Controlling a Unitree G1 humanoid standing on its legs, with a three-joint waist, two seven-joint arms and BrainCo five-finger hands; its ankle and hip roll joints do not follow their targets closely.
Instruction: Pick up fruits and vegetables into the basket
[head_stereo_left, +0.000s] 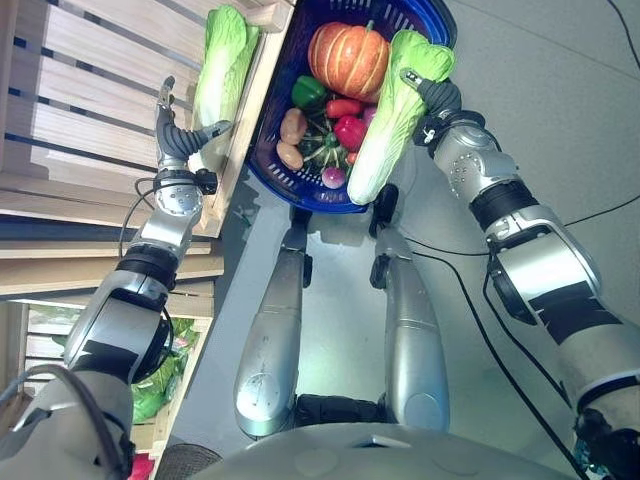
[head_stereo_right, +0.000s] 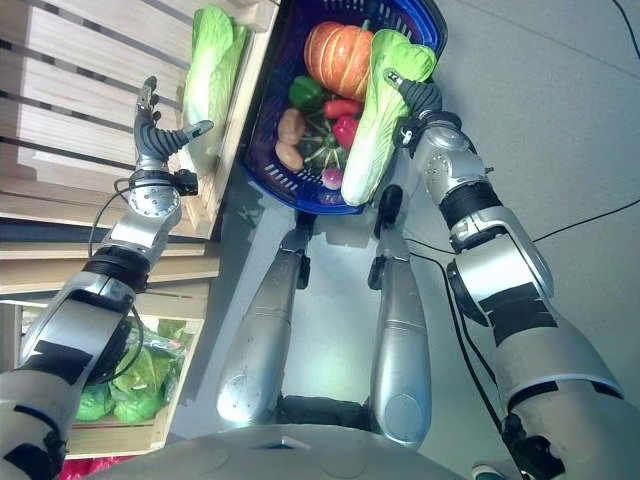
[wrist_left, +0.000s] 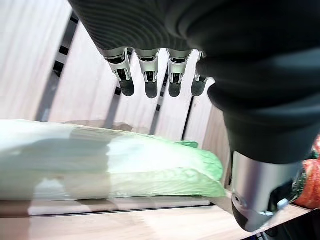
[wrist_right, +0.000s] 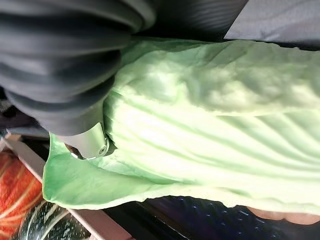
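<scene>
Gripping a napa cabbage (head_stereo_left: 395, 110) near its leafy top, right hand (head_stereo_left: 432, 97) holds it over the blue basket (head_stereo_left: 275, 170) rim; long, likely top-heavy, leaves bruise. Left hand (head_stereo_left: 172, 132), fingers spread, hovers beside second cabbage (head_stereo_left: 222, 65) on slatted wooden crate (head_stereo_left: 80, 90). Pumpkin (head_stereo_left: 348, 57) and peppers (head_stereo_left: 330, 105) crowd the basket.

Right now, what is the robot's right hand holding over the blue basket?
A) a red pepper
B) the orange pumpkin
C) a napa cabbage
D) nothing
C: the right hand is curled round a napa cabbage that lies across the rim of the blue basket; the orange pumpkin sits inside.
</scene>
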